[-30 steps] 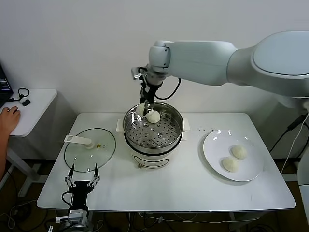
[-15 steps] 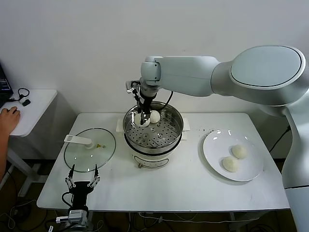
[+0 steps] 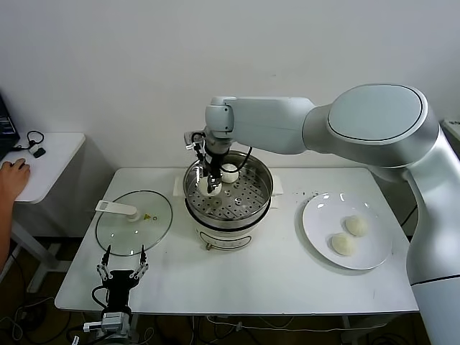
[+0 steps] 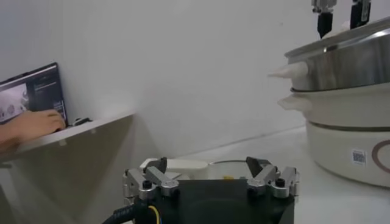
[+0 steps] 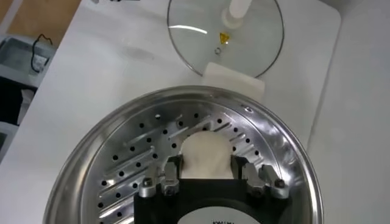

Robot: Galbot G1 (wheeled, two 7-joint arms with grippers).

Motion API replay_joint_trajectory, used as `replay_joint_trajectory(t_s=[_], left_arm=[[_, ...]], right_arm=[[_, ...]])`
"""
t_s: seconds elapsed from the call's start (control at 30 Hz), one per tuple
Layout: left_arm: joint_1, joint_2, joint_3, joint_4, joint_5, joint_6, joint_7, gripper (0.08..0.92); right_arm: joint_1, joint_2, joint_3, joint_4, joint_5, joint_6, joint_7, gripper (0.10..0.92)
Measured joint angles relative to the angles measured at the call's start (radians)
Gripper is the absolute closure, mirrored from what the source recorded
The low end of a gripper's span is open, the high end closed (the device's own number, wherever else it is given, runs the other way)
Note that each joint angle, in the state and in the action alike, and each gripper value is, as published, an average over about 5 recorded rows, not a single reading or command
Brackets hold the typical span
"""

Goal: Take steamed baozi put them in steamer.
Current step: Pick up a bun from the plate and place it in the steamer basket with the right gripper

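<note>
My right gripper [image 3: 209,187] reaches down into the steamer [image 3: 263,188] and is shut on a steamed baozi [image 5: 205,156], which hangs just above or on the perforated tray [image 5: 134,164]. A second baozi [image 3: 230,173] lies in the steamer at the back. Two more baozi [image 3: 356,226] [image 3: 343,244] rest on the white plate [image 3: 316,231] to the right. My left gripper [image 3: 124,250] is parked open at the table's front left edge, its fingers [image 4: 159,164] spread with nothing between them.
The glass lid [image 3: 134,223] with its white handle lies flat on the table left of the steamer. A side table [image 3: 50,162] stands at the far left, with a person's hand [image 3: 11,176] resting on it.
My right gripper has carried the baozi leftward and down from above the steamer's back rim into the pot. The left arm has not moved.
</note>
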State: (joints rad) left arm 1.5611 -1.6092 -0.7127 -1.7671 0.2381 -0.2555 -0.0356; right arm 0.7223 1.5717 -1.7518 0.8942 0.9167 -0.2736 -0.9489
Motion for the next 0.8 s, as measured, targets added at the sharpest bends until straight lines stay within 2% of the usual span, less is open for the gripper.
replay_joint_trajectory(t_s=[0.3,0.4,0.6,0.8], left_arm=[[-0.002,0.0,0.002,0.008,0.004,-0.005,-0.003,0.177],[-0.001,0.0,0.002,0.007,0.005,-0.006,-0.003,0.177],[0.0,0.0,0.0,0.006,0.005,-0.007,-0.005,0.177],[0.002,0.0,0.0,0.001,0.006,-0.007,-0.005,0.177]], right_arm=[[-0.027,0.021,0.011,-0.023,-0.017,-0.002,0.012,0.461],[-0.03,0.022,0.014,-0.028,-0.022,-0.001,0.014,0.409],[-0.027,0.014,0.019,-0.026,-0.024,0.006,0.012,0.245],[-0.002,-0.008,0.016,-0.008,-0.014,0.014,-0.004,0.203]])
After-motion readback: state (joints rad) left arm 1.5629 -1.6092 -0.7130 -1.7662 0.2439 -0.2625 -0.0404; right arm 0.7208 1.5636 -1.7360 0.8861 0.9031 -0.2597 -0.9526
